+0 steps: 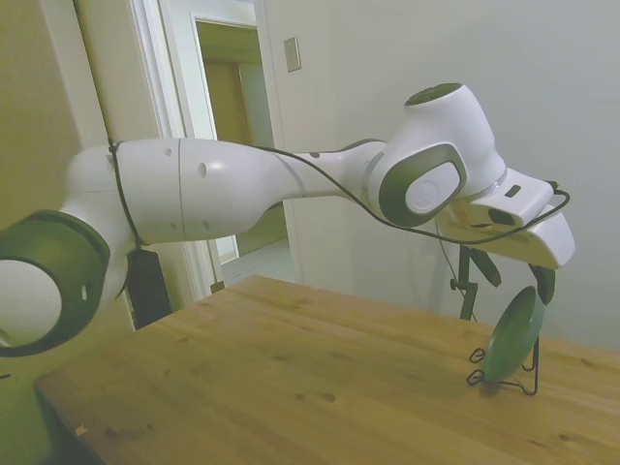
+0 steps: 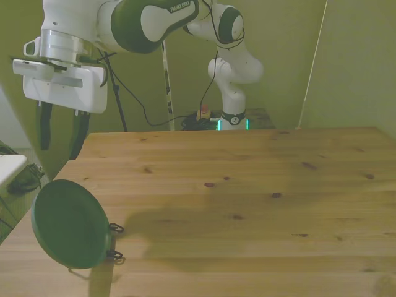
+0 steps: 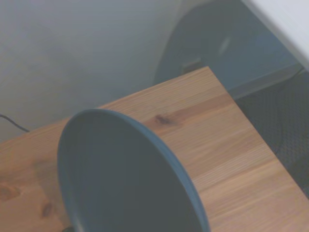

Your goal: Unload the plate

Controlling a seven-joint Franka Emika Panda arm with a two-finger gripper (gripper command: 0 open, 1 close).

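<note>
Plate: glossy, rigid, likely light, slippery, breakable; stands tilted in wire stand. Grasp at upper rim. Gripper: above plate, fingers apart, empty.

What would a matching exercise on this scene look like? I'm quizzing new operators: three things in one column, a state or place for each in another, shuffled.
Things:
1. small round dark-green plate
2. thin black wire stand
3. white arm's two-finger gripper

States or places:
A. open, above the plate, touching nothing
B. stands on the wooden table, near its corner
C. propped on edge, tilted

Pairs: 1-C, 2-B, 3-A
</note>
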